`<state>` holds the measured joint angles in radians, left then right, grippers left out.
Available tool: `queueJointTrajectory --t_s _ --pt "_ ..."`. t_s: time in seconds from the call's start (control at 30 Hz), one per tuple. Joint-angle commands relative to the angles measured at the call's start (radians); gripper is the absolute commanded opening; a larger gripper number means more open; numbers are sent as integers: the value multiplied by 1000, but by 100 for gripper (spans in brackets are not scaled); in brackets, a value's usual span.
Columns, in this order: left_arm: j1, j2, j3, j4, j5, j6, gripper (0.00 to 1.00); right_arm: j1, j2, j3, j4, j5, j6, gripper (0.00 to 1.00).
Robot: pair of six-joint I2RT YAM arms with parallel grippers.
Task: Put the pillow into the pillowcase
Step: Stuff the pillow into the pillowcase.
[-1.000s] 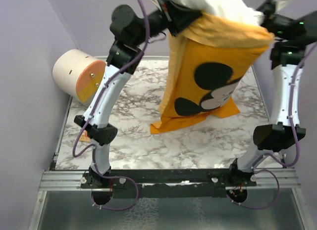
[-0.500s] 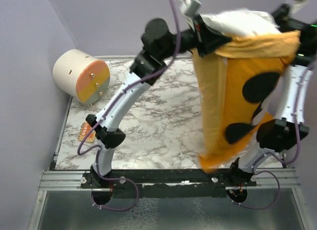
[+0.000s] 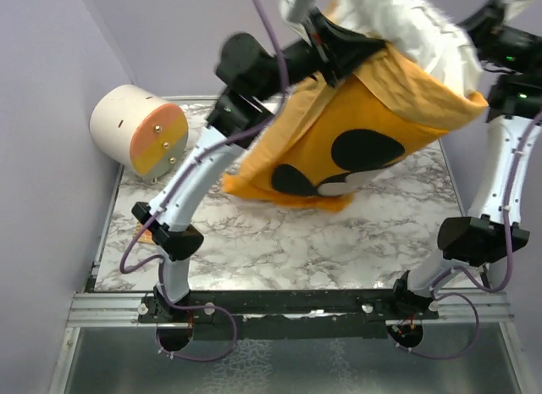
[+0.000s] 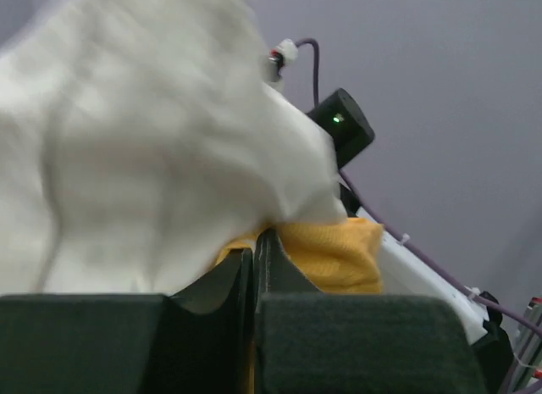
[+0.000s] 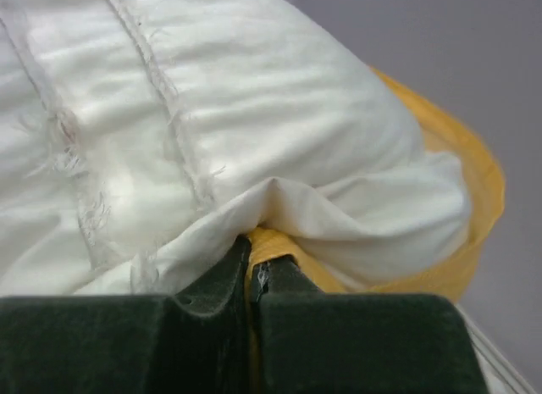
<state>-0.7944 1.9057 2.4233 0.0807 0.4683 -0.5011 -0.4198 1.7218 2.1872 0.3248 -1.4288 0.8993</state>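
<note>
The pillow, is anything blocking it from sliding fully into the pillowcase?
Nothing visible does. The pillow pokes out of the open mouth of the pillowcase, which the left claw and right claw hold up by its orange rim, one at each side. The cylinder sits far left on the table, well apart.

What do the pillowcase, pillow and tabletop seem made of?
The pillowcase: thin matte orange printed cloth; it drapes and folds limply. The pillow: soft white matte fabric with stitched seams and frayed threads. The tabletop: hard, smooth, grey-veined marble look; stone or laminate, unclear.
</note>
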Motion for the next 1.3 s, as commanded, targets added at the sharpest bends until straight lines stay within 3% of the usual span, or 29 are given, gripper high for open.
queueJointTrajectory --t_s 0.0,0.07,0.13,0.2,0.27,0.37,0.43,0.47,0.53,0.7,0.8,0.87,1.17,1.27 --pt "323 38 222 102 -87 -140 0 412 -229 44 -283 70 -359 0" --pt "338 159 385 95 -29 -237 0 376 -220 85 -246 106 -354 0" --pt "239 159 376 102 75 -254 0 165 -117 174 -142 136 -214 0" --pt "61 71 247 37 118 -79 0 -18 8 215 91 139 30 0" --pt "-30 -55 19 72 74 45 0 -55 29 136 229 123 124 0" --pt "117 -95 -79 109 -5 11 0 49 -89 -69 351 36 120 0" --pt "265 -10 -12 177 36 -168 0 90 -195 -134 127 62 -116 0" --pt "300 55 86 155 59 -231 0 91 -201 -116 19 80 -204 0" --pt "315 176 277 142 84 -288 0 74 -151 -55 -22 87 -205 0" --pt "314 226 227 296 36 -379 0 -1 55 210 -134 222 -195 0" --pt "308 322 358 341 -3 -439 0 -66 81 222 -44 293 -134 0" --pt "301 344 365 387 -18 -462 0 -94 71 198 68 282 -62 0" --pt "291 224 213 476 107 -435 0 -125 29 255 463 197 287 0" --pt "324 99 -2 528 175 -439 0 -115 -18 149 768 147 498 0"
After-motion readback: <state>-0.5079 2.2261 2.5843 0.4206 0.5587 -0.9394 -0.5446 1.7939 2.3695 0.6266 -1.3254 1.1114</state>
